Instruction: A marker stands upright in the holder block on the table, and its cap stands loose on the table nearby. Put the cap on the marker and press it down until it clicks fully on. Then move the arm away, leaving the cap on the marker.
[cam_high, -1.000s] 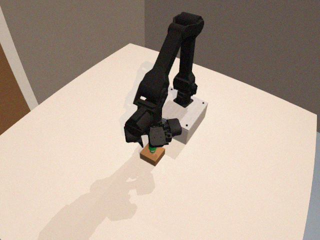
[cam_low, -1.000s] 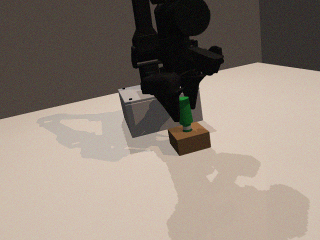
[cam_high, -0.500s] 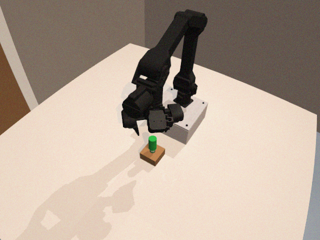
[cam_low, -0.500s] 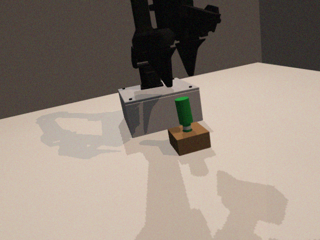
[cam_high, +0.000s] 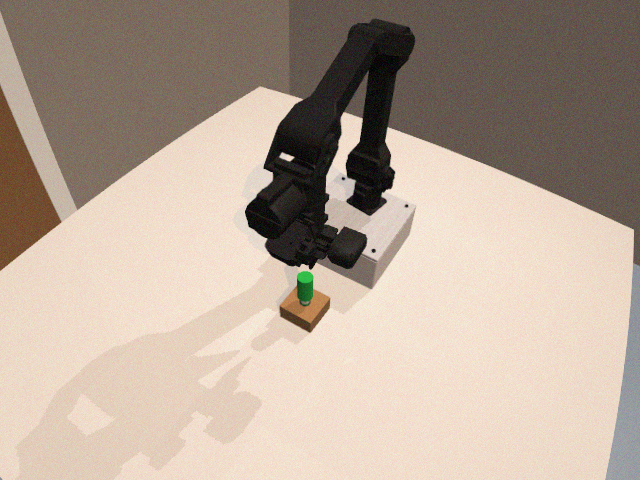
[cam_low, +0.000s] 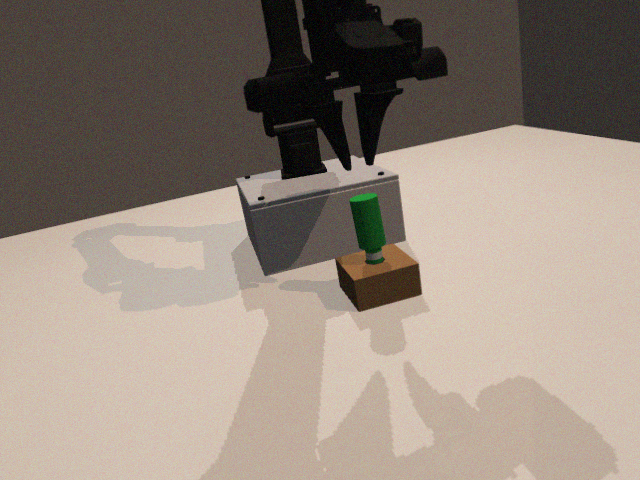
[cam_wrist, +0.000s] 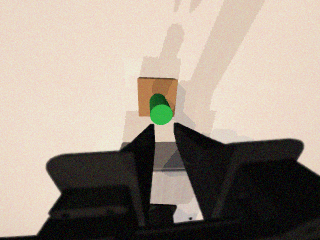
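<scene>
Cap seated on marker; gripper raised, holding nothing.

Holder block (cam_low: 385, 283) carries the marker (cam_low: 375, 256) under its green cap (cam_low: 367, 221) (apparently fully down); above, gripper (cam_low: 358, 164) fingers nearly closed, empty. No legible markings.

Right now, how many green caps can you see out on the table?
1. The green cap sits on the marker standing in the brown holder block, just in front of the grey base. The gripper hangs above it, empty. No other shows.

Marker (cam_low: 374, 256) mostly hidden under cap (cam_low: 367, 221)
</scene>
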